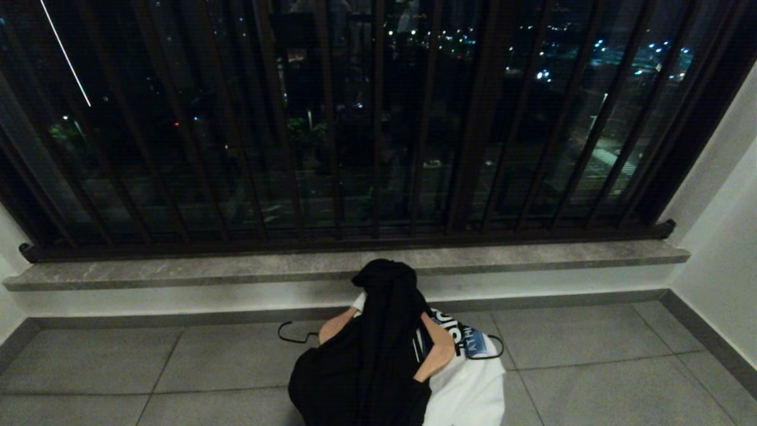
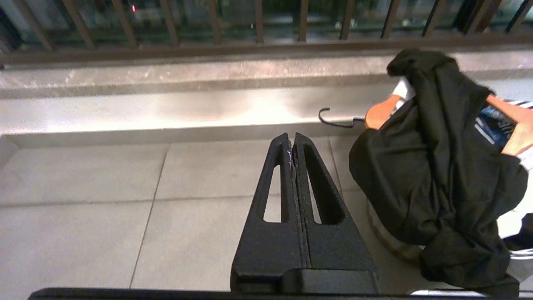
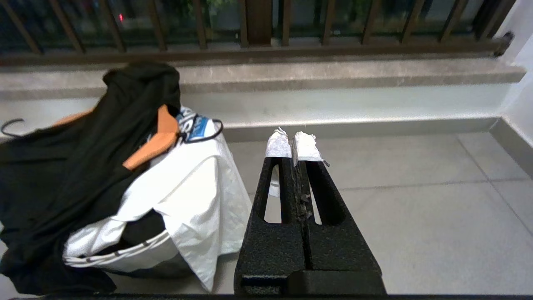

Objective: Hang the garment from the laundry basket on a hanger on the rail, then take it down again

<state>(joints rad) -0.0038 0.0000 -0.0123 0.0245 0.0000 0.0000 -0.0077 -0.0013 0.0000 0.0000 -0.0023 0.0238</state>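
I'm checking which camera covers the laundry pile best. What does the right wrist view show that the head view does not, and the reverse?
Only the right wrist view shows the right gripper, shut, with whitish wrapping on its fingertips, and the basket's striped side beneath the clothes.

Only the head view shows the city lights through the tall window bars; neither gripper appears there.

Both show the black garment draped over wooden hangers, the white garment, the stone ledge and the tiled floor.
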